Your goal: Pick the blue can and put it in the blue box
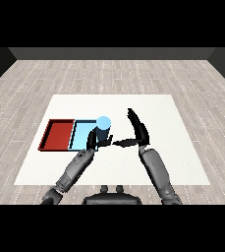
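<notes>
The light blue can stands upright just past the right edge of the light blue tray. My left hand is curled round the can's lower part, with finger ends showing on its right side. Whether the can rests on the table or hangs just above it I cannot tell. My right hand is to the right of the can and apart from it. It is open, with straight fingers pointing away from me and the thumb reaching left toward the can.
The red tray lies against the blue tray's left side. Both trays sit at the left of the white table, whose edges border a grey plank floor.
</notes>
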You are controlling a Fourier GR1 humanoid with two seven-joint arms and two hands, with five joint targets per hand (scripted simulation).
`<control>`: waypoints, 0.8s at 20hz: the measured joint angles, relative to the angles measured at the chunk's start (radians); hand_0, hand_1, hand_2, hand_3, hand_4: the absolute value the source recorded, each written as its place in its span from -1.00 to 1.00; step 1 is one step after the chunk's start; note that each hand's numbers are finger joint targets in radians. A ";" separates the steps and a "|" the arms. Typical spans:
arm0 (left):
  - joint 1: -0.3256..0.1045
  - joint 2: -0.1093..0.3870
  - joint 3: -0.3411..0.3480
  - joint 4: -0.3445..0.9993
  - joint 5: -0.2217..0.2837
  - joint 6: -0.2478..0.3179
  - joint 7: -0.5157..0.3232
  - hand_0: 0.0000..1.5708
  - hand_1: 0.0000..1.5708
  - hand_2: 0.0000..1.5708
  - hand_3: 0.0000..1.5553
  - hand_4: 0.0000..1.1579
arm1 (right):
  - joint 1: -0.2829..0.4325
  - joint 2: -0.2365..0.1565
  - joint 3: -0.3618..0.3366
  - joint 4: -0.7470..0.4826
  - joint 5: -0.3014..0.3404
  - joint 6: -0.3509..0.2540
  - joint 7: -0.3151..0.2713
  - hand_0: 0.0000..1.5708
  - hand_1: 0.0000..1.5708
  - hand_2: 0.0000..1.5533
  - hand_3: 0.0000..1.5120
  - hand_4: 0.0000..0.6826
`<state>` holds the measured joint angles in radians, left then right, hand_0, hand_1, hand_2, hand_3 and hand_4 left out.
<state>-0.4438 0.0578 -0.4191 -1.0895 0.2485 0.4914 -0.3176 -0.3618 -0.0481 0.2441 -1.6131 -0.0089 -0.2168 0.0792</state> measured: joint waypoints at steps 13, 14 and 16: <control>-0.083 0.167 0.136 0.151 -0.083 -0.024 0.180 1.00 1.00 1.00 0.90 0.82 | 0.119 0.010 -0.106 0.027 -0.094 0.046 -0.095 -1.00 -1.00 -1.00 -1.00 -1.00; -0.092 0.180 0.137 0.180 -0.096 -0.020 0.202 1.00 1.00 1.00 0.90 0.83 | 0.134 0.013 -0.103 0.026 -0.093 0.047 -0.102 -1.00 -1.00 -1.00 -1.00 -1.00; -0.115 0.212 0.133 0.255 -0.131 -0.011 0.244 0.95 0.95 0.81 0.63 0.68 | 0.131 0.019 -0.113 0.045 -0.101 0.047 -0.111 -1.00 -1.00 -1.00 -1.00 -1.00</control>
<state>-0.5584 0.2700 -0.2865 -0.8345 0.1174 0.4805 -0.0733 -0.2303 -0.0295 0.1312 -1.5685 -0.1099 -0.1697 -0.0317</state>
